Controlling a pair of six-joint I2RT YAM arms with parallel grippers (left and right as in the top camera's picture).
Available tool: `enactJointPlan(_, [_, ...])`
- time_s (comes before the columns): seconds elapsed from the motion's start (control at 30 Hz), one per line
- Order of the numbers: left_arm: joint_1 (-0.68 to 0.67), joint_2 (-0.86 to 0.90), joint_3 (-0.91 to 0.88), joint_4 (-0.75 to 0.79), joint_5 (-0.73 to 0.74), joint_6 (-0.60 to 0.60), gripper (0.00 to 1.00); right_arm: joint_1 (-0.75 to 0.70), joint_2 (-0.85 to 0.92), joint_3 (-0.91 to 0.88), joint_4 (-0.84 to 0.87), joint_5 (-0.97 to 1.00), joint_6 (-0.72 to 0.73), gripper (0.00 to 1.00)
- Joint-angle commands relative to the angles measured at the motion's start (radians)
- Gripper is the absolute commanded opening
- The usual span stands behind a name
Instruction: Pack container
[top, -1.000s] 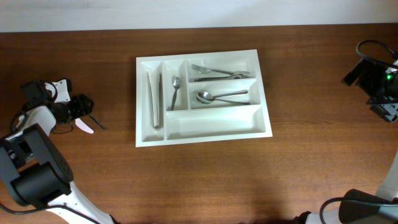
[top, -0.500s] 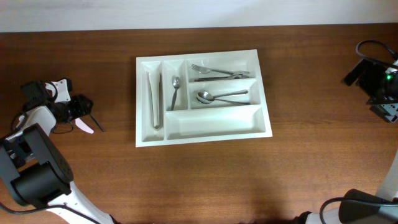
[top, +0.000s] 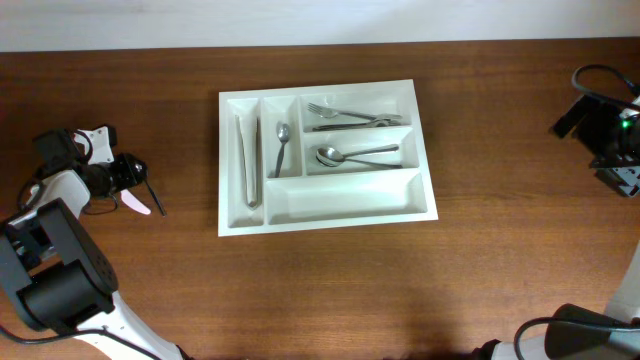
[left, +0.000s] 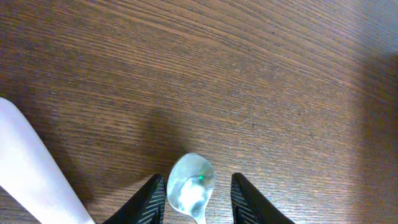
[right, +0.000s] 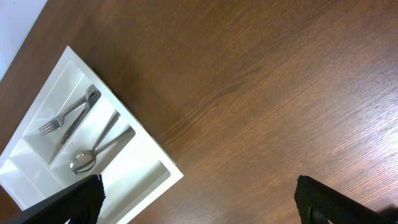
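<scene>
The white container (top: 228, 160) lies at the table's middle, with tongs (top: 247, 160), a small spoon (top: 281, 148), forks (top: 350, 115) and spoons (top: 355, 155) in its compartments. Far left of it, my left gripper (top: 137, 180) is low over the table. In the left wrist view a metal spoon (left: 191, 188) lies bowl-up between its two black fingertips (left: 152, 200); the left one is almost against the bowl and the right one stands a little apart. My right gripper (right: 208, 208) hangs wide open at the far right, holding nothing. It sees the container (right: 134, 180) from afar.
A white plastic utensil (top: 138, 203) (left: 31, 174) lies on the wood just beside the left gripper and the spoon. Cables and the right arm's wrist are at the table's right edge.
My left jaws have narrowed round the spoon. The left arm has hardly shifted, and the right arm has not moved.
</scene>
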Motion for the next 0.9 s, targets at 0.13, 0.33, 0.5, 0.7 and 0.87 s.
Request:
enactJointPlan(0.13, [0.008, 0.015, -0.007, 0.001, 0.078, 0.032, 0.40, -0.003, 0.003, -0.001, -0.001, -0.005, 0.005, 0.99])
enactJointPlan(0.33, [0.008, 0.016, -0.007, -0.002, 0.153, 0.057, 0.43, -0.003, 0.003, -0.001, -0.001, -0.005, 0.005, 0.99])
enactJointPlan(0.5, [0.008, 0.016, -0.007, -0.011, 0.155, 0.071, 0.43, -0.003, 0.003, -0.001, -0.001, -0.005, 0.005, 0.99])
enactJointPlan(0.7, [0.008, 0.017, -0.008, -0.050, 0.092, 0.110, 0.43, -0.003, 0.003, -0.001, -0.001, -0.005, 0.005, 0.99])
enactJointPlan(0.87, [0.016, 0.017, -0.008, -0.031, 0.118, 0.110, 0.44, -0.003, 0.003, -0.001, -0.001, -0.005, 0.005, 0.99])
